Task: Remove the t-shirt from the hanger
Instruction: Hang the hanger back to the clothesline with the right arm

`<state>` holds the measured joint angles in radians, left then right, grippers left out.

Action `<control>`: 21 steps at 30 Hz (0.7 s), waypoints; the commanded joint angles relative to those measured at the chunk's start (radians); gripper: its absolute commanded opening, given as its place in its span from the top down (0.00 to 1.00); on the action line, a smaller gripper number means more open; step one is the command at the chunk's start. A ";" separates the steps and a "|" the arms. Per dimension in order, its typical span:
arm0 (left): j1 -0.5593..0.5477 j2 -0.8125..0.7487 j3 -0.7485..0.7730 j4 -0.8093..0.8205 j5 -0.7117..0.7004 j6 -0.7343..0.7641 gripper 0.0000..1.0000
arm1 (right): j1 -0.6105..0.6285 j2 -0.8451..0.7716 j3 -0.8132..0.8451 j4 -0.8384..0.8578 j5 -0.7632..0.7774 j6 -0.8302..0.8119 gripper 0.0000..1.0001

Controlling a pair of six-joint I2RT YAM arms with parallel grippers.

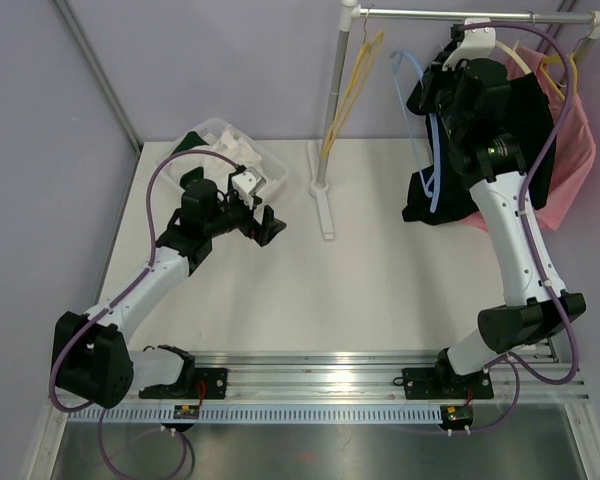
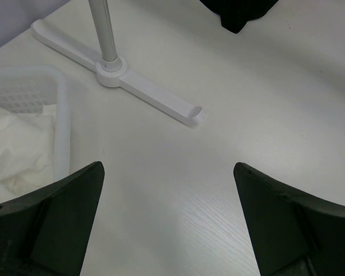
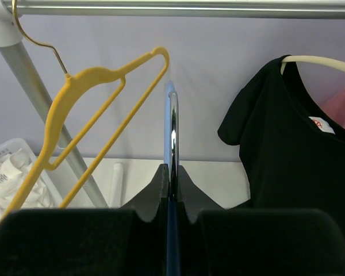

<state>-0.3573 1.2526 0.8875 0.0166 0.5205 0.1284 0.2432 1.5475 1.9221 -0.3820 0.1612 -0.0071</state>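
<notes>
T-shirt (image 3: 287,149), black, on cream hanger (image 3: 328,60), right gripper (image 3: 171,171) pinching blue hanger (image 3: 171,115), left gripper (image 2: 168,175) spread over table (image 2: 247,86).

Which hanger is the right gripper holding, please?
The blue hanger, clamped in the right gripper; the yellow hanger hangs empty, the cream hanger carries the black t-shirt.

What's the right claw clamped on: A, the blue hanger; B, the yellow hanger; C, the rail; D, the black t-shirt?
A: the right wrist view shows the right claw shut on the blue hanger, with the yellow hanger hanging free beside it.
</notes>
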 commanded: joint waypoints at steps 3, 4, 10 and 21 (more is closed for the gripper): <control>-0.006 -0.041 0.022 0.040 0.007 0.027 0.01 | 0.002 0.006 0.061 0.170 0.021 -0.005 1.00; -0.005 -0.032 0.030 0.036 0.010 0.027 0.01 | 0.001 0.017 0.087 0.169 0.021 -0.004 1.00; -0.005 -0.016 0.039 0.020 0.024 0.030 0.01 | 0.002 0.144 0.224 0.173 0.006 -0.010 1.00; -0.006 0.004 0.047 0.019 0.026 0.030 0.01 | 0.002 0.244 0.285 0.264 -0.008 0.001 1.00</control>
<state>-0.3592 1.2514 0.8883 0.0040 0.5209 0.1425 0.2432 1.8256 2.1830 -0.2596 0.1635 -0.0059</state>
